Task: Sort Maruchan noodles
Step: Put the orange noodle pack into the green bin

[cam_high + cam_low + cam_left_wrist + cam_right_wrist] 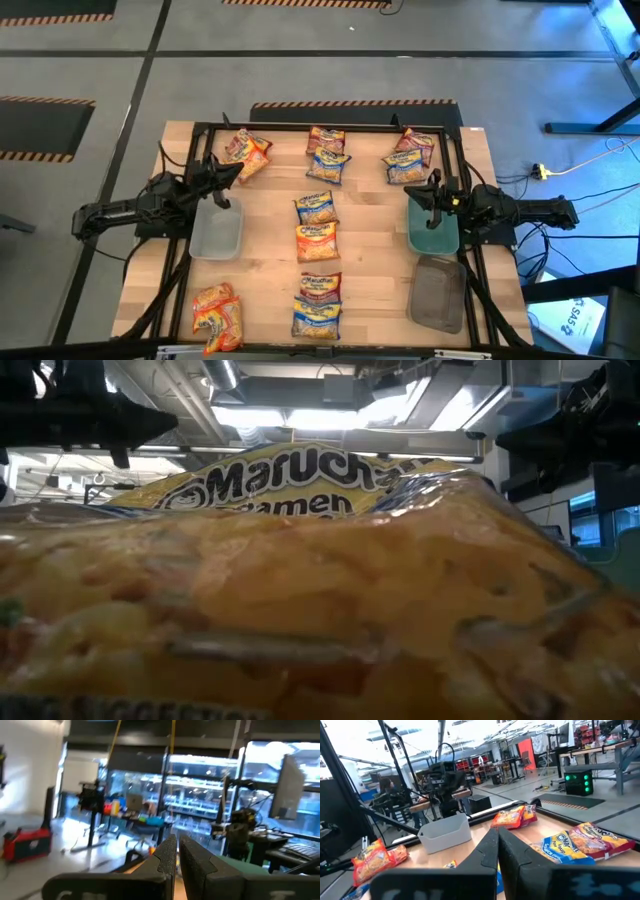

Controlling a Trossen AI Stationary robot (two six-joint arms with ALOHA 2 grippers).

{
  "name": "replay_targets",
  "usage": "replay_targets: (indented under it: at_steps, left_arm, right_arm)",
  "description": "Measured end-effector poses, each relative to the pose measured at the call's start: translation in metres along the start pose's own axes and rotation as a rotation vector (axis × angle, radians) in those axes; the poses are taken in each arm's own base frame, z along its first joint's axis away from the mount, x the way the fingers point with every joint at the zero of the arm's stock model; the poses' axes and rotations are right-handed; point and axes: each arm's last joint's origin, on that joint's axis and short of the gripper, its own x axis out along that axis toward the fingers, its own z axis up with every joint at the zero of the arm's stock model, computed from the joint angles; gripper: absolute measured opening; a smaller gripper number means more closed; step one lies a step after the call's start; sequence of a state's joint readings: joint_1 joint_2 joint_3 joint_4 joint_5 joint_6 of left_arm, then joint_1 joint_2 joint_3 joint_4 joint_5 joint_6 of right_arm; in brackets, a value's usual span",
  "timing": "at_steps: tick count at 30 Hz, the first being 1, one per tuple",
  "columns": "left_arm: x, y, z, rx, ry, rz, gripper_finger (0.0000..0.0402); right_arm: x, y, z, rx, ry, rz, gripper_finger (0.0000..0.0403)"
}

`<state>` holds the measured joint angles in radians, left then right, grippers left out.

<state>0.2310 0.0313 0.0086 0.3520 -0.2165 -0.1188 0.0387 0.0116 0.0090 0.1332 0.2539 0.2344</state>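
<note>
The left gripper [235, 172] is closed and empty, above the clear tray [216, 233]. The right gripper [436, 190] is closed and empty, above the teal tray [432, 238]. Maruchan noodles [317, 243] lie between the grippers in a column, with further packets at the table corners. In the low view one packet [320, 620] blocks nearly everything.

Overhead camera looks straight down on the table [270, 215]; the low one sits jammed against a noodle packet [320, 620]; wrist cameras face each other across it.
</note>
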Motion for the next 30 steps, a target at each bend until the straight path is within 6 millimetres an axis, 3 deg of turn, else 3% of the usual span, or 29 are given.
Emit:
replay_targets:
  at_steps: [9,15,19,30]
  left_arm:
    - [0.004,-0.007,0.016,0.149,-0.173,-0.138,0.0016]
    - [0.011,-0.008,0.006,0.139,-0.083,-0.176,0.0016]
    - [0.015,-0.009,-0.004,0.140,0.007,-0.202,0.0016]
    - [0.017,-0.009,-0.003,0.152,-0.009,-0.206,0.0016]
  right_arm:
    - [0.001,0.000,0.002,0.033,-0.028,-0.029,0.0001]
    - [0.007,0.003,0.010,0.050,-0.051,-0.041,0.0001]
    - [0.014,0.007,0.022,0.058,-0.027,-0.071,0.0001]
    - [0.054,0.027,0.062,0.025,0.061,-0.086,0.0001]
